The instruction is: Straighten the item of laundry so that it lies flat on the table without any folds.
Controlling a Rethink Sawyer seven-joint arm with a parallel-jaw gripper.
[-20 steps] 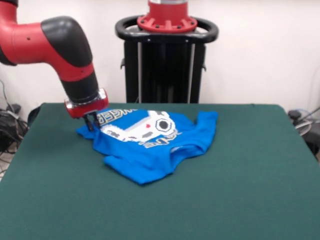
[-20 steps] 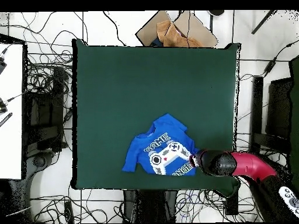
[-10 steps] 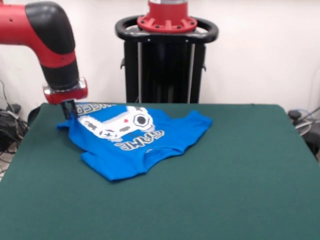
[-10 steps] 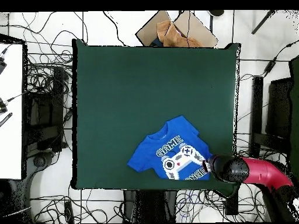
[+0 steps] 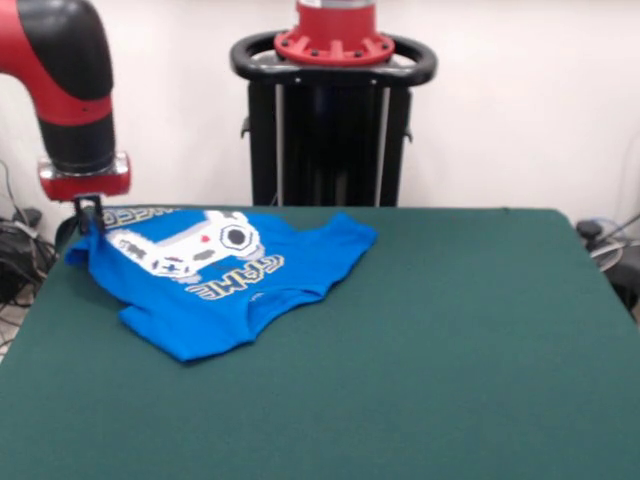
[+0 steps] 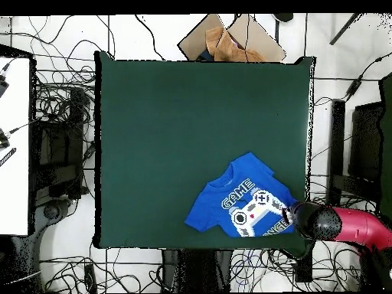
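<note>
The item of laundry [image 5: 215,280], a bright blue T-shirt with a white controller print and "GAME" lettering, lies rumpled at the far left of the green table [image 5: 450,330]. One corner is lifted at the table's left edge, where my gripper [image 5: 88,215] is shut on it. A sleeve points right, and the neckline is on the near side. In the overhead view the shirt [image 6: 233,200] sits close to the table's [image 6: 168,122] bottom right corner. The gripper [image 6: 292,217] is at the shirt's right edge, hidden under the red and black arm.
The black pedestal [image 5: 333,120] stands behind the table's far edge. Brown cardboard and paper [image 6: 230,42] lie beyond the table's top edge in the overhead view. Cables [image 6: 57,115] cover the floor around the table. The gripper is right at the table's corner.
The gripper has dragged the shirt steadily toward the table's left edge in the front view, lifting the held corner. The shirt has slid along and spread out somewhat.
</note>
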